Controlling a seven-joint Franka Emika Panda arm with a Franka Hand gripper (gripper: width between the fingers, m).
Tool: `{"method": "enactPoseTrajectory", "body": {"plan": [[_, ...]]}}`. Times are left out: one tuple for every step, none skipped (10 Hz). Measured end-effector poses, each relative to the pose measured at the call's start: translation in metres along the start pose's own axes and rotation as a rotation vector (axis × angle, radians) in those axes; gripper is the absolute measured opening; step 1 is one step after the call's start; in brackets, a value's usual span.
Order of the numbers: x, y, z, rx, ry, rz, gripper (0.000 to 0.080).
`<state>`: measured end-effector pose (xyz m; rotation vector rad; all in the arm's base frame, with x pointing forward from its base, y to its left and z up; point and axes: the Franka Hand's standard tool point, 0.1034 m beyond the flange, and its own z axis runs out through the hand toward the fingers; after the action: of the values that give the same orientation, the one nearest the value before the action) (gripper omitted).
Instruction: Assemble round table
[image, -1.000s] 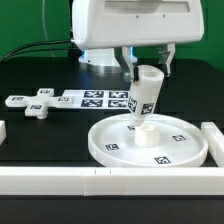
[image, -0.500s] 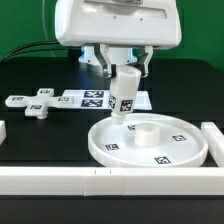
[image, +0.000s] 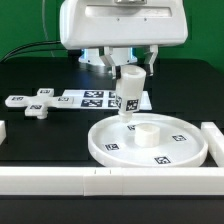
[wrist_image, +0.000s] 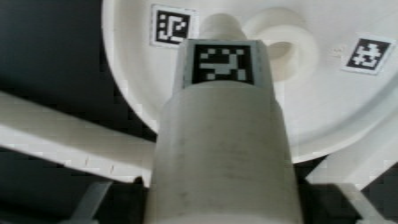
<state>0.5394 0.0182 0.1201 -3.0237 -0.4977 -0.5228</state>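
My gripper (image: 129, 68) is shut on the white cylinder leg (image: 128, 92) and holds it almost upright, a little above the far-left part of the round rimmed disc (image: 110, 148). The disc lies flat on the black table with a raised hub (image: 144, 129) at its middle; the leg's lower end hangs to the left of that hub. In the wrist view the leg (wrist_image: 221, 120) fills the middle with a tag on it, the disc (wrist_image: 143, 60) and its hub (wrist_image: 285, 45) beyond it. The cross-shaped foot (image: 38, 105) lies on the table at the exterior view's left.
The marker board (image: 95, 99) lies behind the disc. A long white bar (image: 90, 178) runs along the near edge, with a white block (image: 214, 135) at the exterior view's right and another (image: 3, 129) at its left.
The gripper with the leg has moved from over the disc's hub toward the exterior view's left, then shifted slightly back right. The leg now hangs more upright. Disc and foot have not moved.
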Motion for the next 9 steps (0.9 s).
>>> {"method": "enactPoseTrajectory", "body": {"plan": [[0.004,-0.018,-0.001,0.019,-0.007,0.013,0.0409],[0.012,-0.029,-0.002,0.024,0.006,-0.015,0.0409],[0.014,-0.031,0.000,0.022,0.013,-0.033,0.0409],[0.013,-0.029,0.000,0.022,0.010,-0.028,0.0409],[0.013,-0.029,0.000,0.022,0.010,-0.028,0.0409],[0.013,-0.029,0.001,0.022,0.010,-0.029,0.0409],[0.012,-0.029,0.003,0.021,0.010,-0.034,0.0409],[0.015,-0.030,0.006,0.023,0.011,-0.044,0.0409],[0.021,-0.030,0.008,0.034,0.003,-0.057,0.0409]]}}
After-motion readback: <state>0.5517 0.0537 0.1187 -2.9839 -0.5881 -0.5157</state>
